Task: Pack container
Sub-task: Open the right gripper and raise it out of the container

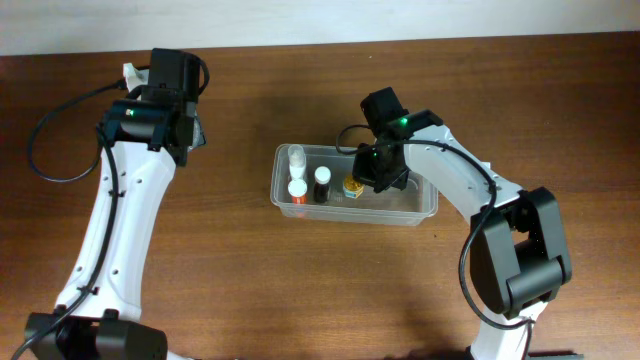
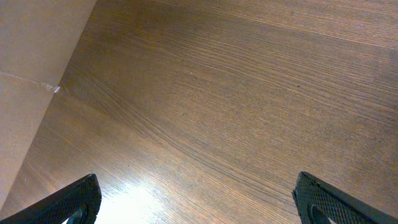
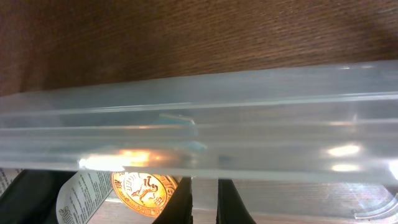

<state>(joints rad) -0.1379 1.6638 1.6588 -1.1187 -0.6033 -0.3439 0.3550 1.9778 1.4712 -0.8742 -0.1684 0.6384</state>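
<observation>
The container (image 1: 404,199), a clear shallow tub, lies in the middle of the table. In it stand a white bottle (image 1: 297,157), a white-capped orange bottle (image 1: 297,190), a dark bottle (image 1: 321,184) and a gold-lidded jar (image 1: 352,186). My right gripper (image 1: 378,180) reaches down inside the tub just right of the jar. In the right wrist view its fingers (image 3: 184,202) stand nearly together, shut with nothing between them, beside the gold lid (image 3: 143,190) and behind the tub wall (image 3: 261,124). My left gripper (image 1: 192,135) hovers open over bare wood at the far left (image 2: 199,205).
A printed label of another bottle (image 3: 79,194) shows left of the gold lid. A tan surface (image 2: 31,74) borders the wood in the left wrist view. Black cables loop beside the left arm (image 1: 45,160).
</observation>
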